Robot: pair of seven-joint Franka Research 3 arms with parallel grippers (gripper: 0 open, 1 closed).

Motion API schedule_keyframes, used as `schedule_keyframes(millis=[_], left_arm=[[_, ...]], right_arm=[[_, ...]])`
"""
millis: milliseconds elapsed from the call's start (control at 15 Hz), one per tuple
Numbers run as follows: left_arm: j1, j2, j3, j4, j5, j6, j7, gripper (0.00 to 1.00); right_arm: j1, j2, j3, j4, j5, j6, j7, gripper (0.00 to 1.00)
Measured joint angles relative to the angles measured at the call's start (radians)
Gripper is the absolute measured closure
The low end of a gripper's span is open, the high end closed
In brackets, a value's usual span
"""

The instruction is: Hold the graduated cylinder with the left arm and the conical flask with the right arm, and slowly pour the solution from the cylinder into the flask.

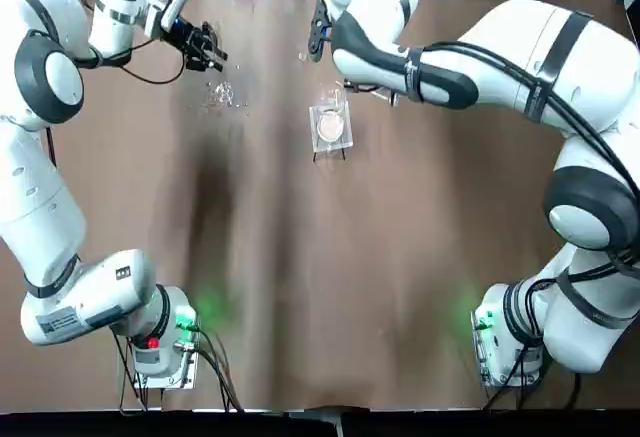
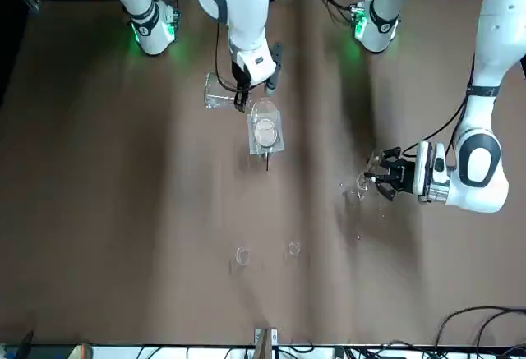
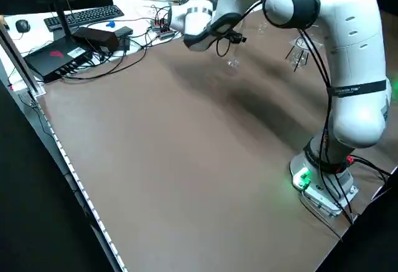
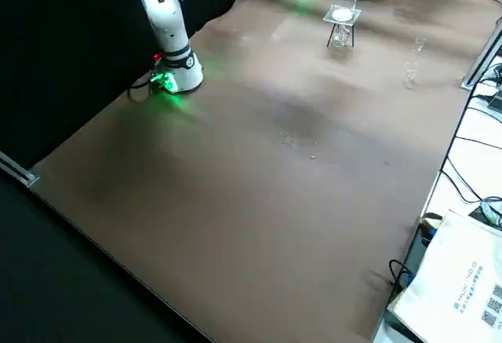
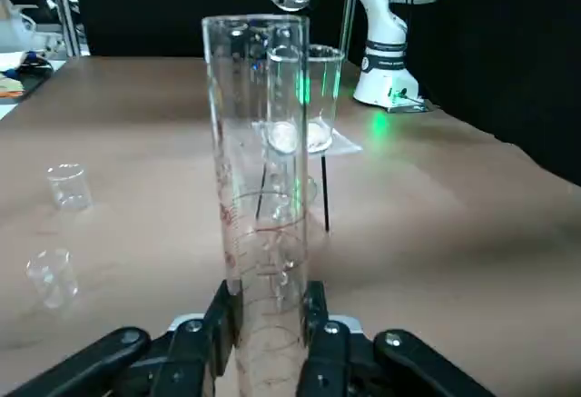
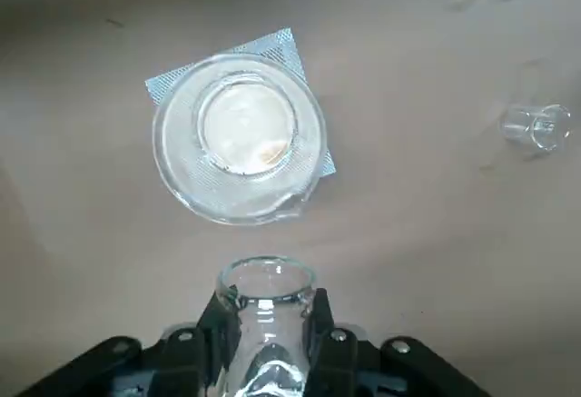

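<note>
From overhead, the left gripper point(image 1: 205, 47) sits at the far left of the table, pinching the graduated cylinder point(image 1: 222, 94), which reads only as a faint glint on the brown table point(image 1: 300, 287); the right gripper point(image 1: 322, 29) hangs near the far middle, just behind the beaker point(image 1: 331, 127) on its stand. Across the table, the front camera shows the conical flask point(image 2: 218, 94) in the right gripper's grasp, beside the beaker, and the two vessels well apart, so my read is that the arms must close that gap before any tipping. The left side camera shows cables and a keyboard point(image 3: 93, 15) beyond the far edge, near the left arm: best to bring the cylinder inward, toward the open middle. The right side camera shows a wide bare stretch of table nearer the bases, plenty of room there. On the left wrist, the fingers point(image 5: 201, 342) press on the cylinder's lower part and it stands upright; two tiny glass cups point(image 5: 69, 185) stand off to one side. On the right wrist, the fingers point(image 6: 214, 324) clamp the flask's neck, mouth open, beaker close by: lift clear of it first, then tilt slowly.
</note>
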State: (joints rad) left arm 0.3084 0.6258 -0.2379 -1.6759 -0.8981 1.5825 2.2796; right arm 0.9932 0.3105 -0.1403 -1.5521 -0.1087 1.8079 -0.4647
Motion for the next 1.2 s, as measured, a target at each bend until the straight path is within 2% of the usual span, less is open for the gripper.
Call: schedule_keyframes(millis=[333, 533, 800, 1200], left_arm=[[0.08, 0.083, 0.0, 0.0, -0.001, 0.0, 0.042, 0.66], [0.104, 0.117, 0.0, 0.001, -0.002, -0.001, 0.065, 0.66], [0.108, 0.133, -0.002, 0.002, -0.003, -0.001, 0.069, 0.66], [0.109, 0.147, -0.003, 0.002, -0.003, -0.001, 0.079, 0.65]], right_arm=[[0.024, 0.022, 0.0, 0.006, -0.039, 0.0, 0.015, 0.61], [0.044, 0.068, 0.0, 0.053, -0.071, -0.005, 0.035, 0.61], [0.067, 0.133, -0.001, 0.113, -0.11, -0.039, 0.059, 0.61], [0.092, 0.147, -0.001, 0.126, -0.156, -0.074, 0.07, 0.61]])
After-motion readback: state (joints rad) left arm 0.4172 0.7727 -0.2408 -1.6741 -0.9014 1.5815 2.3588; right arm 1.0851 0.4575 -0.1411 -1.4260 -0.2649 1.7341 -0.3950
